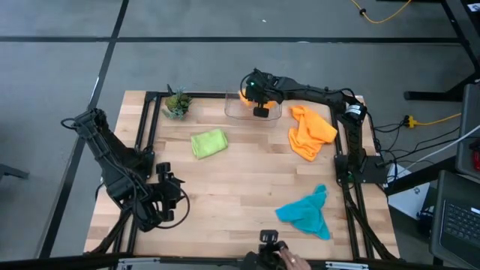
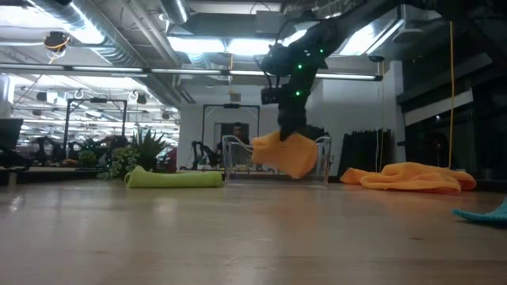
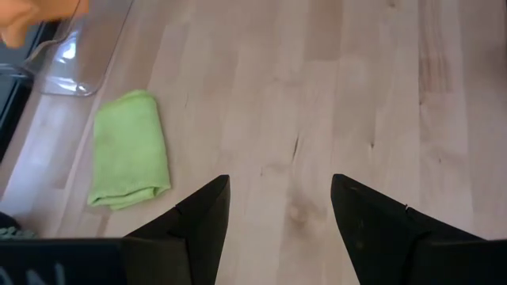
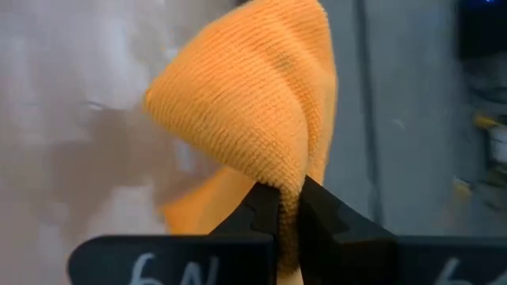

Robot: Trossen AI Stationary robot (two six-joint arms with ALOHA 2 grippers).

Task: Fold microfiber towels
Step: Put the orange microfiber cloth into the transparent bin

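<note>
High view: the right tool point(image 1: 260, 96) hangs over the clear bin point(image 1: 234, 110) at the surface's far edge, pinching an orange towel point(image 1: 245, 94). A second orange towel point(image 1: 310, 132) lies crumpled near the far right corner, the green towel point(image 1: 208, 143) folded left of centre, the teal towel point(image 1: 306, 212) near the right front. The left tool point(image 1: 171, 196) waits near the front left corner.

Low view: the held towel point(image 2: 287, 152) dangles at the bin.

Left wrist view: the fingers point(image 3: 198, 229) stand apart, empty.

Right wrist view: the fingers point(image 4: 257, 214) are clamped on orange cloth point(image 4: 245, 103).

My high camera looks down at a slant on the whole tabletop point(image 1: 240, 187), my low one sits level at its edge facing the room, and both share the clear bin point(image 2: 277, 162), while each wrist camera peers closely past its own claw.
</note>
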